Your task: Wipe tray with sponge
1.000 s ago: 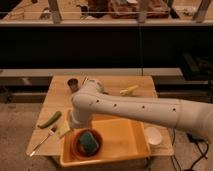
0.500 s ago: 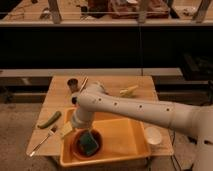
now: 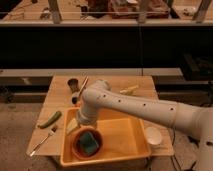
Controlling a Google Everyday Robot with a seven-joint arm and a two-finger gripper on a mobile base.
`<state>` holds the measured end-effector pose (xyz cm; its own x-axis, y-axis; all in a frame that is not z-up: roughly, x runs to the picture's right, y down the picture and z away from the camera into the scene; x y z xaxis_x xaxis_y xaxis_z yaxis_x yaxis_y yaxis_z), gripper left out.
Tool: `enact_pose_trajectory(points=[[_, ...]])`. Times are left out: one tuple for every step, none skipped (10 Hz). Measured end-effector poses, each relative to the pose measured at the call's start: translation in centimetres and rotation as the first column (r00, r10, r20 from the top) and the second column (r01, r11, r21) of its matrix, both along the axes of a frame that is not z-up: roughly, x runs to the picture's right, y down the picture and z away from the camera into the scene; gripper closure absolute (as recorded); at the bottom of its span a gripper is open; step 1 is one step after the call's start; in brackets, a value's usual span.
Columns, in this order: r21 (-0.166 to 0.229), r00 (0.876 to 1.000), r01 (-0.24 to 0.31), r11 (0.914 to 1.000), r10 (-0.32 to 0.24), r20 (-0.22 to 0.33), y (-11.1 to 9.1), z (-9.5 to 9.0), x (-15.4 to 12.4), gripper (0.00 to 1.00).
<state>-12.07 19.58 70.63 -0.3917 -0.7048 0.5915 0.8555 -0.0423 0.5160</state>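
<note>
Pre-grasp step: my pincer (image 3: 85, 125) hovers above teal block sponge (image 3: 90, 143) in big yellow plastic tray (image 3: 123, 141), near-left; open/shut, can't tell. Next: descend, grip.

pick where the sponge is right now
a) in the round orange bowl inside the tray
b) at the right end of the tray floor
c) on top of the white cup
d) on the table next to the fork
a: the teal sponge lies in the round orange-red bowl, which sits at the left end of the yellow tray. The gripper hangs just above the bowl's far rim.
</note>
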Motion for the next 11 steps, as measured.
enact_pose_trajectory(points=[[-0.003, 1.0, 0.013, 0.9999, -0.013, -0.017, 0.6, 0.5, -0.1, 0.2], [-0.01, 0.999, 0.017, 0.9998, -0.017, -0.03, 1.0, 1.0, 0.1, 0.2], [-0.016, 0.999, 0.016, 0.9997, -0.016, -0.037, 1.3, 1.2, 0.3, 0.2], [-0.024, 0.999, 0.013, 0.9996, -0.014, -0.046, 1.5, 1.4, 0.7, 0.2], [-0.028, 0.999, 0.013, 0.9995, -0.015, -0.052, 1.8, 1.5, 0.9, 0.2], [-0.033, 0.998, 0.014, 0.9994, -0.016, -0.056, 2.0, 1.7, 1.1, 0.2], [-0.038, 0.998, 0.016, 0.9991, -0.018, -0.06, 2.4, 1.8, 1.2, 0.2], [-0.044, 0.998, 0.018, 0.9989, -0.021, -0.06, 2.8, 1.9, 1.2, 0.2], [-0.047, 0.998, 0.02, 0.9987, -0.023, -0.061, 3.0, 1.9, 1.2, 0.2], [-0.05, 0.998, 0.021, 0.9985, -0.024, -0.062, 3.1, 2.0, 1.2, 0.22], [-0.055, 0.998, 0.022, 0.9982, -0.025, -0.065, 3.4, 2.1, 1.4, 0.31]])
